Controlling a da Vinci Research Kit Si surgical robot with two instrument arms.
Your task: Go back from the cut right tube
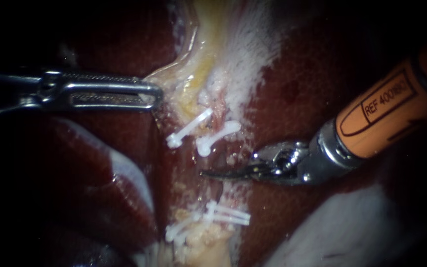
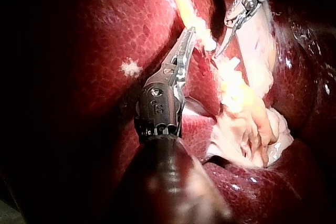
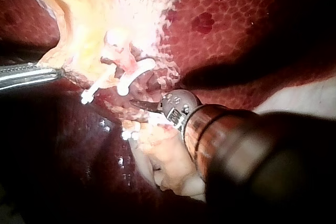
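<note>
Silver slotted left instrument (image 1: 155,94) clamped on pale yellow tissue (image 1: 193,84); orange-sleeved right instrument (image 1: 211,174), slim dark blades closed together, empty, between far and near white plastic clips (image 1: 190,128).

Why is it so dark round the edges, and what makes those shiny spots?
Endoscope view: the light hits the middle, on the pale tissue and white clips, the edges go black, and metal glints on the left instrument. Left wrist view: wet sparkles on the liver. Right wrist view: a dark shadow lies on the liver beside the right instrument.
</note>
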